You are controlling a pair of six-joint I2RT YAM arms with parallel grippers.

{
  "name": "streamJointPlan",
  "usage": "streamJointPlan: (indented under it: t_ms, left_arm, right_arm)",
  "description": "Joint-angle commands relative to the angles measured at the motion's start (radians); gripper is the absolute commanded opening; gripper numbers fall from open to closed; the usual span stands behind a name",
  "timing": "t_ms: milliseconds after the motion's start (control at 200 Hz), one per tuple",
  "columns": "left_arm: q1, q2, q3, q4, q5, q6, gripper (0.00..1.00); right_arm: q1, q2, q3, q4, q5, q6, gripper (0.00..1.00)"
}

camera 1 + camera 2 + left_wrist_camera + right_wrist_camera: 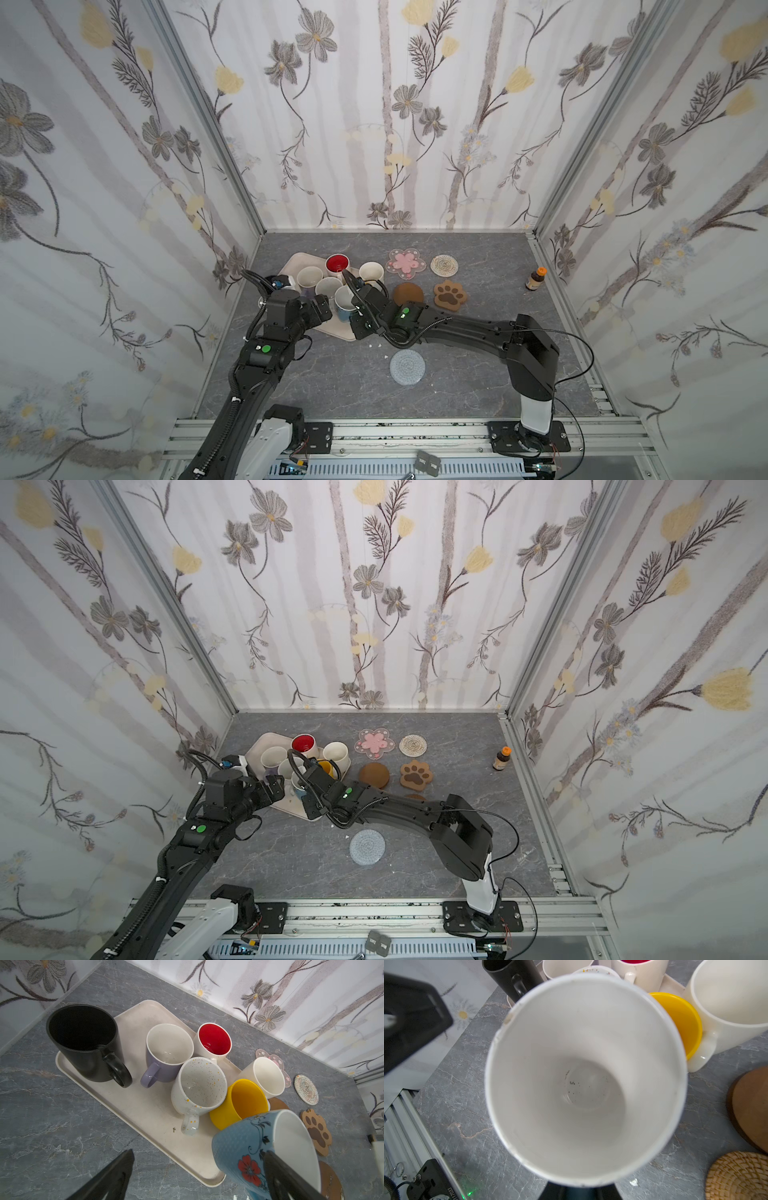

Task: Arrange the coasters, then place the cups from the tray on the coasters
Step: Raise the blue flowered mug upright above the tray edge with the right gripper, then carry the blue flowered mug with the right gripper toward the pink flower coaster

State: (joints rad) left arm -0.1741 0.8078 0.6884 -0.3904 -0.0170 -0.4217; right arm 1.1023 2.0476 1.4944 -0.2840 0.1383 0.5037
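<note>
Blue mug (344, 300) is clamped in the right end effector (352, 312) at the tray's (145, 1109) near end; the left end effector (198, 1151) gapes empty alongside. Bare coasters (450, 296) lie to its right, the wooden disc (408, 293) closest, so the right arm is better placed.

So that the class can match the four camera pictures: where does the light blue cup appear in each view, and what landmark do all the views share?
In a top view: light blue cup left of centre, at the near end of the tray.
In a top view: the cup slightly further left.
Left wrist: the cup lower right, tilted, red flower on its side.
Right wrist: the cup fills the middle, white inside showing.
Shared landmark: red-inside cup.
</note>
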Motion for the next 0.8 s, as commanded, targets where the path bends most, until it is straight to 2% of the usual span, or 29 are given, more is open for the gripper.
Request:
streamJointPlan:
  t_ms: [0,175,315,605,799]
  left_arm:
    - [0.000,-0.011,0.017,0.026,0.029,0.003,1.00]
    - [-0.011,-0.034,0.041,0.018,0.065,-0.020,1.00]
    - [-0.056,-0.041,0.050,0.012,0.069,-0.053,1.00]
    - [-0.240,-0.015,0.065,0.012,-0.052,-0.123,1.00]
    - [-0.323,0.035,0.088,0.013,-0.111,-0.143,1.00]
  right_arm:
    - [0.002,-0.069,-0.044,0.038,0.045,-0.011,0.00]
    - [0.003,-0.190,-0.150,0.043,0.059,-0.010,0.00]
    - [0.007,-0.289,-0.250,0.051,0.073,0.001,0.00]
    - [-0.002,-0.445,-0.416,0.054,0.107,0.024,0.00]
    - [-0.046,-0.500,-0.470,0.046,0.113,0.027,0.00]
